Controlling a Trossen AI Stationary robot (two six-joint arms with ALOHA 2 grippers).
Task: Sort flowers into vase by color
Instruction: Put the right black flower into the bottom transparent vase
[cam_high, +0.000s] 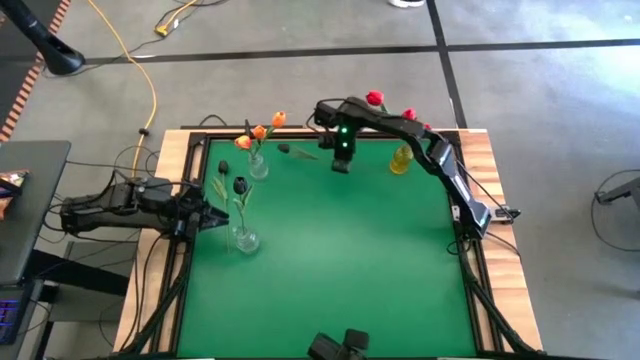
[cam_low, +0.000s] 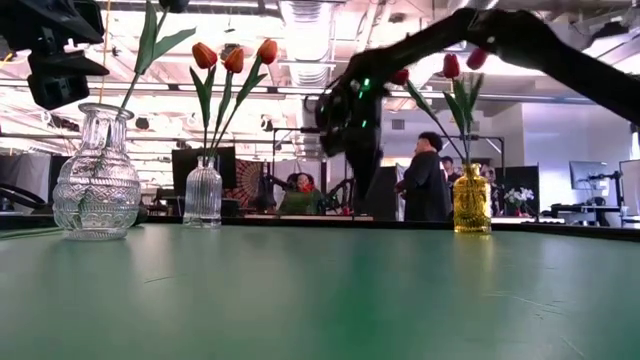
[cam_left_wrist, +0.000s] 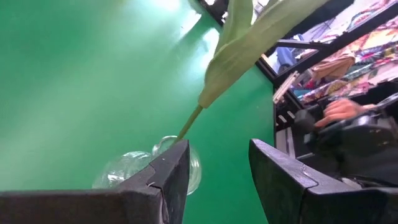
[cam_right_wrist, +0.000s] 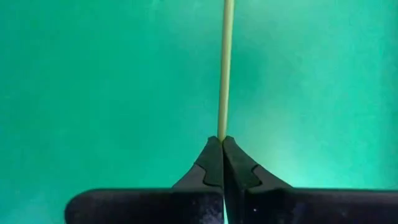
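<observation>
Right tool (cam_right_wrist: 222, 144): clamped shut on a tulip stem (cam_right_wrist: 226, 68) lying on the green bench (cam_high: 340, 260) near the orange-tulip vase (cam_high: 258, 166), likely for lifting.
Left tool (cam_left_wrist: 217, 168): half open, around nothing, beside the dark-tulip vase (cam_high: 243, 238), waiting.

No readable text, label, brand, number or sign shows in any view. The tabletop (cam_high: 340, 260), the glass vases and the arms carry no legible markings, and the screens and hangings in the room behind are too indistinct to read.
</observation>
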